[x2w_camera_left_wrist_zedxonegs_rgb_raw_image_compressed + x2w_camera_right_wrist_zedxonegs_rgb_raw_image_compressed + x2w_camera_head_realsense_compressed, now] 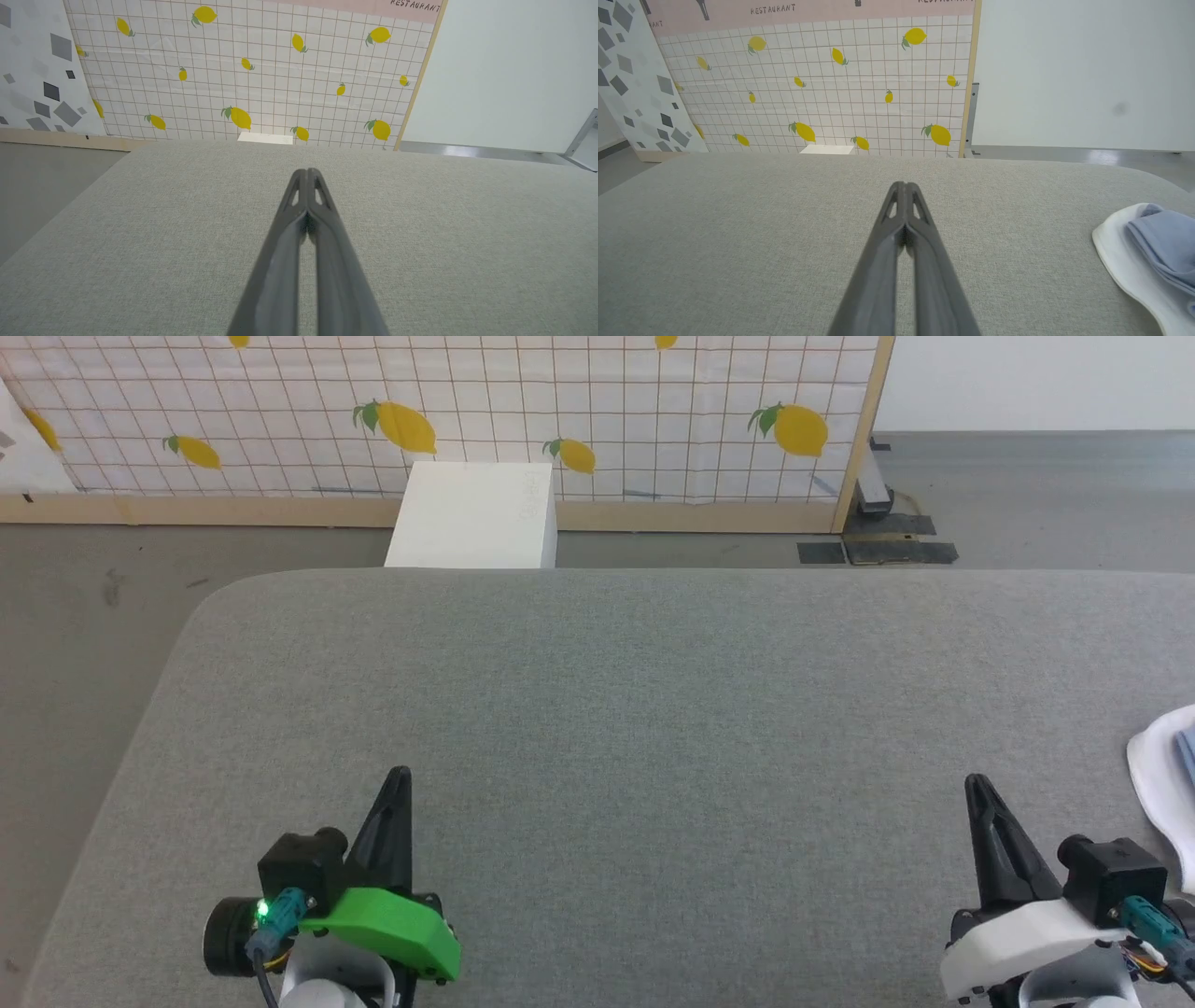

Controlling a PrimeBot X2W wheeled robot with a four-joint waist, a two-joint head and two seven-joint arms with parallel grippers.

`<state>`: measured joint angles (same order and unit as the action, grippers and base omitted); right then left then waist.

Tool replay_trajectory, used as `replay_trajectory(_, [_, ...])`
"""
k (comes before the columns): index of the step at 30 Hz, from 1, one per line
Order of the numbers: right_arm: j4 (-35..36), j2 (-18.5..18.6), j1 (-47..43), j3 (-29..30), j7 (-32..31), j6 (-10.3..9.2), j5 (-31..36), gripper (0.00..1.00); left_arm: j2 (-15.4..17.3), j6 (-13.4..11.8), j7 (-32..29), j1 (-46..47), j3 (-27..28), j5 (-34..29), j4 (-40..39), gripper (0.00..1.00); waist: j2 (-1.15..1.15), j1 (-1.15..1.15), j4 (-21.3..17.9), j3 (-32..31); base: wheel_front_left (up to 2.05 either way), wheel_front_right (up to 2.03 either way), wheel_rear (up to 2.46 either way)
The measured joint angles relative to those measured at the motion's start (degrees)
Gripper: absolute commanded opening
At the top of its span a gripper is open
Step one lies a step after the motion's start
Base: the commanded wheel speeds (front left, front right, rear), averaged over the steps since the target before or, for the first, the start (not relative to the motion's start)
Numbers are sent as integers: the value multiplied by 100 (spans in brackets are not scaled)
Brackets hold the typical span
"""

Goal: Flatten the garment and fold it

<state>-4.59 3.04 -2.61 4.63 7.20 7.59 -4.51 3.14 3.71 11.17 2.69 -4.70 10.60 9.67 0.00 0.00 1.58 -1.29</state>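
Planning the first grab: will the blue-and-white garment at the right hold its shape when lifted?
Probably floppy: the garment lies in soft, rumpled folds. Likely light, so it should drape from one pinch. It may drag on the textured grey tabletop.

The left gripper (400, 782) has 2 long, dark, tapering fingers (387, 840) rising from a bright green shell (392, 933), beside a black boxy camera block (301, 870) with a small green light (263, 908) and a teal plug (280, 913) feeding a dark cable. The right gripper (977, 789) has the same 2 dark fingers but a white shell (1013, 938), its own black block, and a teal plug with yellow and orange wires. In the wrist views each finger has a narrow slot cut near its tip.
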Motion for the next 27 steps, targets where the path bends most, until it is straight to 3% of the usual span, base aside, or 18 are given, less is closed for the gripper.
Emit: replay_trajectory(27, [127,-1,31,-134,-222,0,105,0,0,-103,-346,-35,135,-281,-290,0,0,0,-48,40,0,0,0])
